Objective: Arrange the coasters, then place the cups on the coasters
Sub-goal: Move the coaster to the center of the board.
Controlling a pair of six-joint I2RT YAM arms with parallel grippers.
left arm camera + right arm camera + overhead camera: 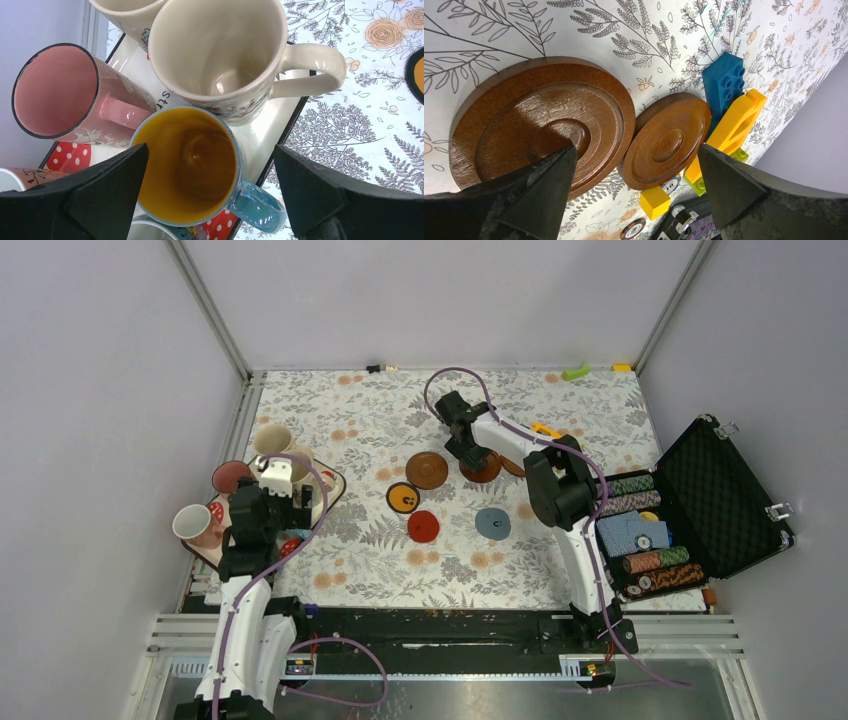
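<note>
Several cups crowd a strawberry tray (262,131) at the left. My left gripper (210,190) (277,480) hangs open over the blue cup with the yellow inside (185,165), one finger on each side, not touching. A cream cup (220,45) and a pink cup (55,90) stand beside it. My right gripper (636,185) (476,457) is open just above two dark brown coasters (544,125) (669,140) that lie edge to edge. A third brown coaster (427,469), an orange black-rimmed one (402,498), a red one (423,526) and a grey-blue one (492,523) lie mid-table.
Blue (724,75) and yellow (736,120) toy blocks and a small yellow cube (655,202) lie right behind the brown coasters. An open black case (700,500) of poker chips stands at the right. A loose chip (634,227) lies by it. Grey walls close in both sides.
</note>
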